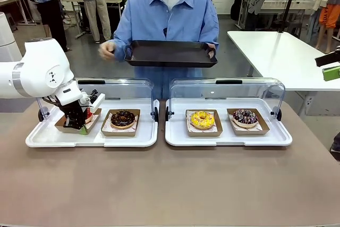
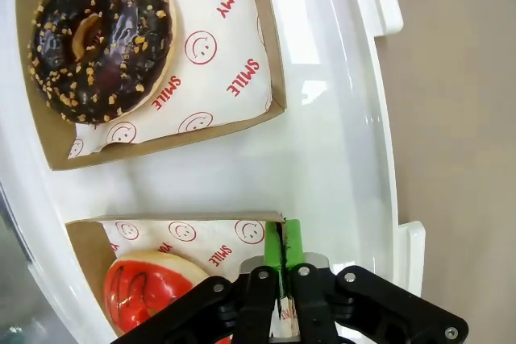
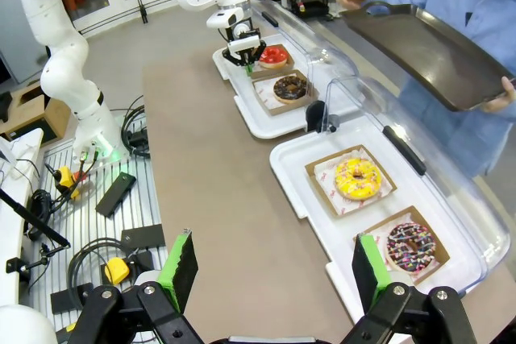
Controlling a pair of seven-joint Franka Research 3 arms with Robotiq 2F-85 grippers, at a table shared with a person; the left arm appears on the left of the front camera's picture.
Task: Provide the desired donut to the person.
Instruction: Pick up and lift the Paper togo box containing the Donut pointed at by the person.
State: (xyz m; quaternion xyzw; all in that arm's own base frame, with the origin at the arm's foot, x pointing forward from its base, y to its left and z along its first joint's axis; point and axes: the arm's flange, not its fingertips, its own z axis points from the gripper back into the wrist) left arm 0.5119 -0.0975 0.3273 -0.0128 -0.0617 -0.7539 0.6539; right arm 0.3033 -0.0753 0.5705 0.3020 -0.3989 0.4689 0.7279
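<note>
A brown bench (image 1: 170, 184) carries two white trays under raised clear lids, with two boxed donuts on each. On the left tray (image 1: 42, 141), the left tool (image 2: 284, 231) is pinched on the wall of the box (image 2: 85, 251) holding the red donut (image 2: 149, 288). The right tool (image 3: 274, 259) hangs spread wide above the bench. Beyond, the person (image 1: 170, 17) holds a black tray (image 1: 170, 54). The floor is grey, and a white bench (image 1: 281, 51) stands behind.

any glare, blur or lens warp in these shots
Front view: the person's hand beside the black tray is motion-blurred. Left wrist view: a glare patch on the white tray. Right wrist view: the wide lens curves the table; the clear lid shows reflections.
</note>
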